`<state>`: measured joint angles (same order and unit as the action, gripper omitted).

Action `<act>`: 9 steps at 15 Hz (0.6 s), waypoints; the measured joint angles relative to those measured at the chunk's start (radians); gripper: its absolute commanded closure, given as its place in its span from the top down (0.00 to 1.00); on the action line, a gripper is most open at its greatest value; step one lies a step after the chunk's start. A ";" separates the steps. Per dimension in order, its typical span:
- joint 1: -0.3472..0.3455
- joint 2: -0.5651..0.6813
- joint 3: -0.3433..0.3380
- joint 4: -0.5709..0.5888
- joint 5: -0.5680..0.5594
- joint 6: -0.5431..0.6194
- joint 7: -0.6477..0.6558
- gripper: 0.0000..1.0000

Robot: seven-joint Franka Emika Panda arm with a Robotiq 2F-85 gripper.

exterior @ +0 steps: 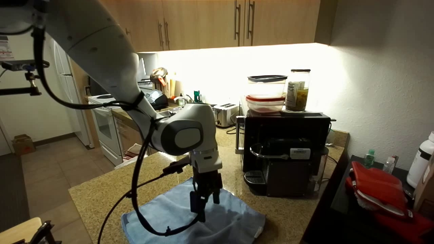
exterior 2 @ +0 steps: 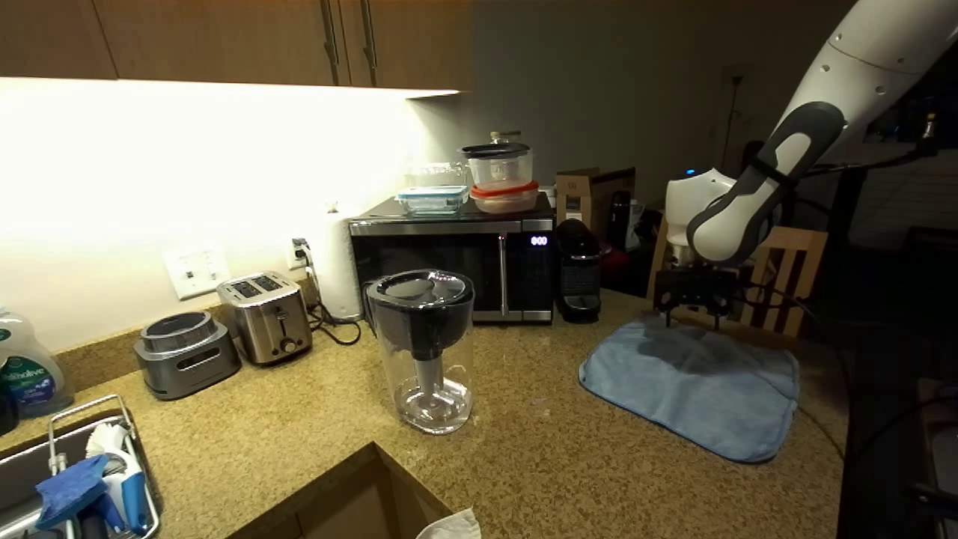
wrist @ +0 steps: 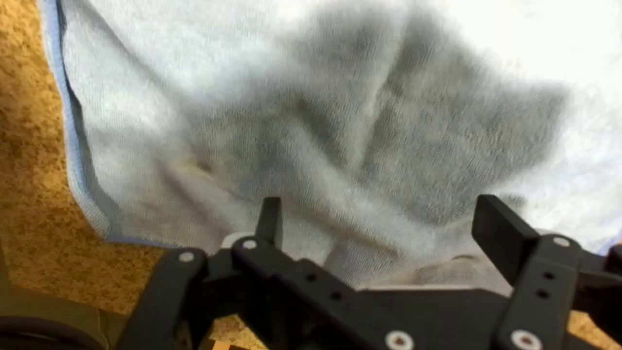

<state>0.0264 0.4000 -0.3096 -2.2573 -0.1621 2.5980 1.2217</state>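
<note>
In an exterior view the pincer (exterior: 209,207) hangs over the blue cloth (exterior: 234,215), rumpled on the desk (exterior: 101,193) at lower centre; the black cable (exterior: 134,183) looping in front could snag the fabric if the pincer swings, and a wide sweep to the right could knock the coffee machine (exterior: 288,176); in an exterior view the cloth lies at lower right, well apart from the clear pitcher (exterior 2: 421,352) near the centre, which a long drag leftward might topple; in the wrist view the fingers (wrist: 270,218) stand spread above shallow folds, gripping nothing; a pinch set too high could miss these, and one pressed too low could scrape the desk.
</note>
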 measured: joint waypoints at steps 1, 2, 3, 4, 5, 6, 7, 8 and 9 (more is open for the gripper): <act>0.010 -0.007 0.018 -0.015 0.000 0.002 0.000 1.00; 0.020 -0.010 0.037 -0.031 0.000 0.004 0.000 1.00; 0.030 -0.010 0.056 -0.047 0.001 0.008 0.000 1.00; 0.041 -0.010 0.073 -0.065 0.001 0.013 0.000 1.00; 0.051 -0.008 0.088 -0.082 0.001 0.023 0.000 1.00; 0.063 -0.007 0.099 -0.098 0.001 0.038 0.000 1.00; 0.075 -0.004 0.106 -0.113 0.001 0.057 0.000 1.00; 0.086 0.000 0.109 -0.125 0.001 0.081 0.001 1.00; 0.099 0.005 0.108 -0.134 0.001 0.113 0.005 1.00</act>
<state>0.1251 0.4048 -0.2018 -2.3908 -0.1615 2.7111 1.2270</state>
